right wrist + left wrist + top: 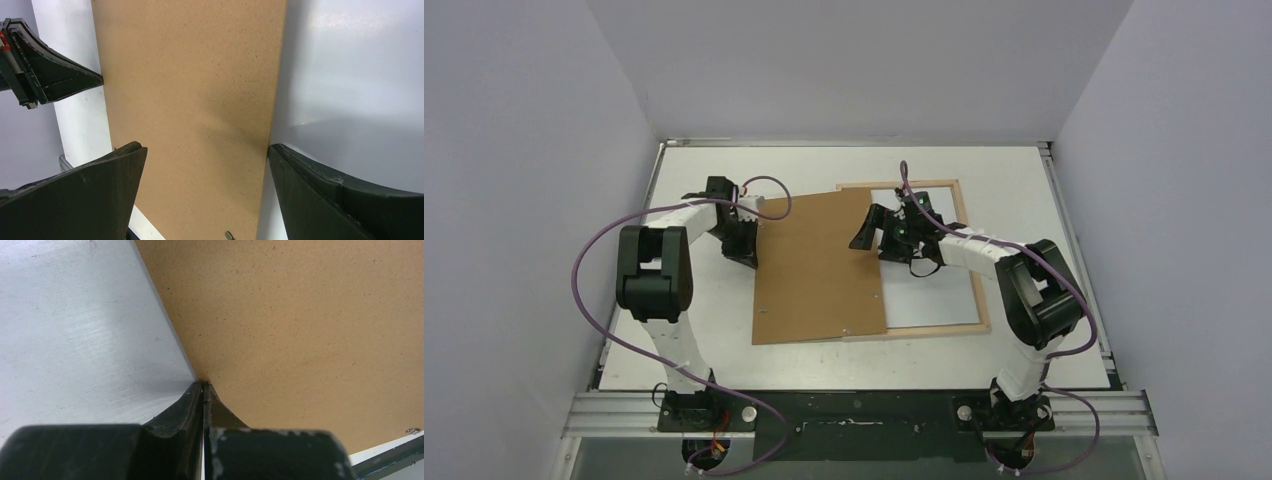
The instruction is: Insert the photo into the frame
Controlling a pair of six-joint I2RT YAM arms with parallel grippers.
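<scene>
The light wood frame (975, 270) lies flat at the right of the table. A pale glossy sheet (934, 298) fills its opening and shows in the right wrist view (360, 75); I cannot tell if it is the photo's white back. No printed side shows. The brown backing panel (819, 265) lies over the frame's left part. My left gripper (746, 245) is shut, tips at the panel's left edge (204, 385). My right gripper (879, 235) is open above the panel's right edge (206, 147), one finger (100, 190) over the panel, the other over the pale sheet.
The white table (704, 330) has walls on three sides and a metal rail (854, 410) along the near edge. A small metal tab (228, 235) sits on the panel near its front edge. The left gripper shows in the right wrist view (50, 75).
</scene>
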